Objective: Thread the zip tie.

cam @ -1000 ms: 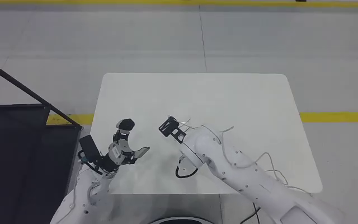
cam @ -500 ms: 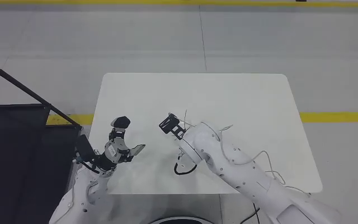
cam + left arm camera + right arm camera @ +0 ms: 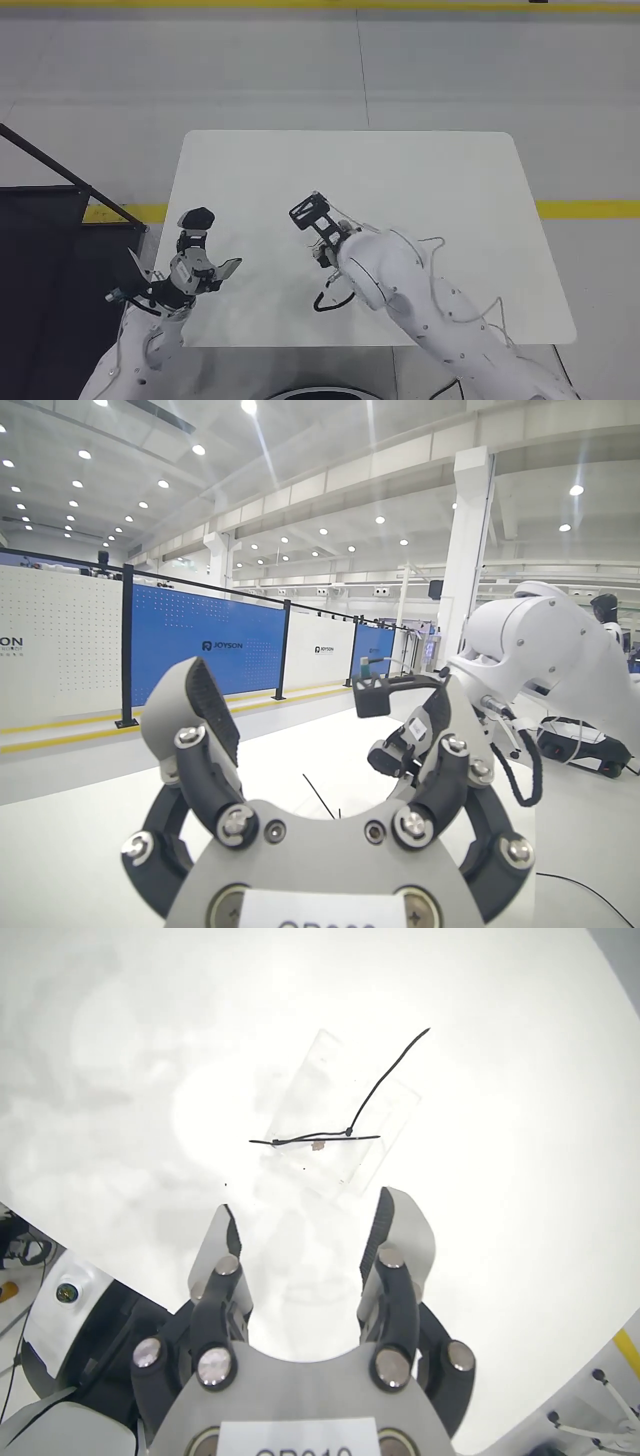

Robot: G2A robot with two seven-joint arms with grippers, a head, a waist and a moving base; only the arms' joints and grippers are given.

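1. Right gripper point(image 3: 306, 1210): fingers spread apart with nothing between them. It hangs above the white table point(image 3: 500, 1138), pointing down at it.
2. Zip tie point(image 3: 345, 1132): thin and black, lying flat just beyond the right gripper's fingertips and touching neither finger. 1 long tail curves away from the gripper, starting at a small head. A straighter stretch runs crosswise in front of the open fingers. Whether the tail passes through the head cannot be told.
3. Clear sheet point(image 3: 325, 1078): a transparent rectangle flat on the table beneath the zip tie. Its near corner lies just ahead of the right gripper's fingertips.
4. Left gripper point(image 3: 212, 243): 2 fingers spread wide, holding nothing. It is raised over the table near the edge, well apart from the zip tie, and faces the right arm.
5. Black cable point(image 3: 330, 300): 1 loop, hanging beside the right arm behind its gripper.
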